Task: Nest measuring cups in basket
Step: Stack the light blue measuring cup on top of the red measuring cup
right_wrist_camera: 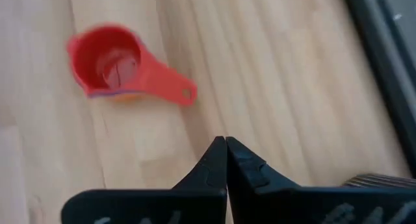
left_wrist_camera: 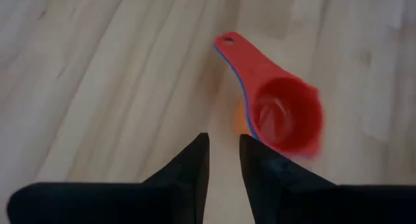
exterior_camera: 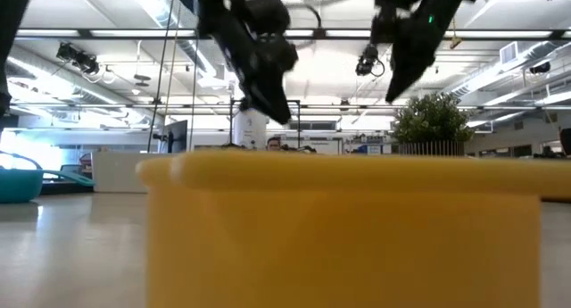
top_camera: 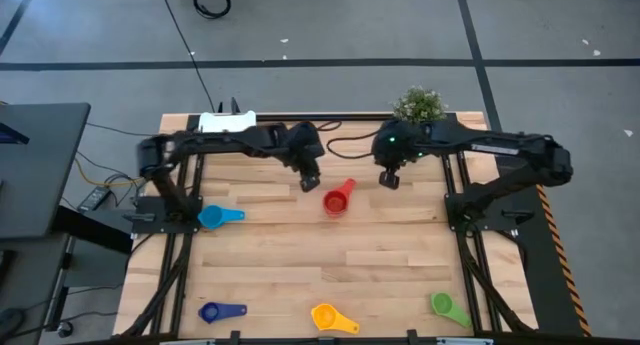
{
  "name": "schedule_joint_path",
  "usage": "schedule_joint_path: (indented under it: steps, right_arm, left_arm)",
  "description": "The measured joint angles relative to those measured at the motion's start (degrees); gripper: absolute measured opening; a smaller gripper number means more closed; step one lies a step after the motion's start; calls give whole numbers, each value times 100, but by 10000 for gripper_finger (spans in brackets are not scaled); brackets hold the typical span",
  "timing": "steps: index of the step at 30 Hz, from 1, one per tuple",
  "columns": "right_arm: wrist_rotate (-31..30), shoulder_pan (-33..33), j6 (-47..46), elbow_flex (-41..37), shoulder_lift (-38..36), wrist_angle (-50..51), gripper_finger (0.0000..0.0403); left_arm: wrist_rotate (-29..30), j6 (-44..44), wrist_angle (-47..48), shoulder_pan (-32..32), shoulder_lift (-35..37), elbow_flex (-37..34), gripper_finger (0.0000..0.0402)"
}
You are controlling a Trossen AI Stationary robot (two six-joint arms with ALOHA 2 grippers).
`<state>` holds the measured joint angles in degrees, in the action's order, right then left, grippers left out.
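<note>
A red measuring cup [top_camera: 338,198] lies mid-table, nested on top of a blue and an orange cup whose edges show under it [left_wrist_camera: 242,120] [right_wrist_camera: 107,62]. My left gripper [top_camera: 310,181] [left_wrist_camera: 224,149] hovers just left of it, its fingers a narrow gap apart. My right gripper [top_camera: 389,180] [right_wrist_camera: 225,149] hovers just right of it, shut. Both hang above the table in the low view [exterior_camera: 275,107] [exterior_camera: 393,89]. Single cups lie apart on the table: light blue [top_camera: 218,217], dark blue [top_camera: 222,311], yellow [top_camera: 333,318] [exterior_camera: 343,228], green [top_camera: 448,306]. The white basket [top_camera: 227,120] sits at the far edge.
A potted green plant [top_camera: 418,105] [exterior_camera: 433,120] stands at the far edge behind the right arm. Cables loop between the two arms. Bare wood lies between the red stack and the cups along the near edge.
</note>
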<state>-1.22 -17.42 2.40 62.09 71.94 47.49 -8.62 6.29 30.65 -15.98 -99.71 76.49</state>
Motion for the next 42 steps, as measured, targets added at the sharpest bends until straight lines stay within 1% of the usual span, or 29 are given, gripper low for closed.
schedule_joint_path:
  steps: [3, 9, 14, 19, 24, 32, 36, 39, 42]
  right_arm:
    - [-192, 153, -173, 263, -214, 88, 0]
    - [-272, 393, -520, 717, -428, 316, 0]
    - [-217, 569, -296, 755, -439, 353, 0]
    - [-32, 661, -240, 755, -439, 364, 0]
    - [-25, 692, -225, 755, -439, 384, 0]
    - [-24, 692, -138, 755, -439, 411, 1]
    - [-21, 696, 33, 755, -439, 497, 1]
    - [-21, 696, 119, 755, -439, 528, 1]
    - [-21, 696, 183, 755, -437, 531, 2]
  left_arm:
    - [230, 304, 553, 67, 505, 0, 93]
    - [963, 1556, 1939, 235, 1386, 0, 93]
    - [1341, 2544, 3223, 517, 1832, 0, 93]
    - [1335, 3428, 4141, 841, 2018, -2, 93]
    - [1330, 4228, 4581, 1074, 2031, 0, 93]
    - [1078, 4335, 4652, 1305, 2027, 0, 93]
    - [1077, 4684, 5303, 1373, 2025, 0, 95]
    - [803, 4866, 5857, 1500, 2025, 0, 103]
    - [690, 4990, 5939, 1687, 2025, -2, 114]
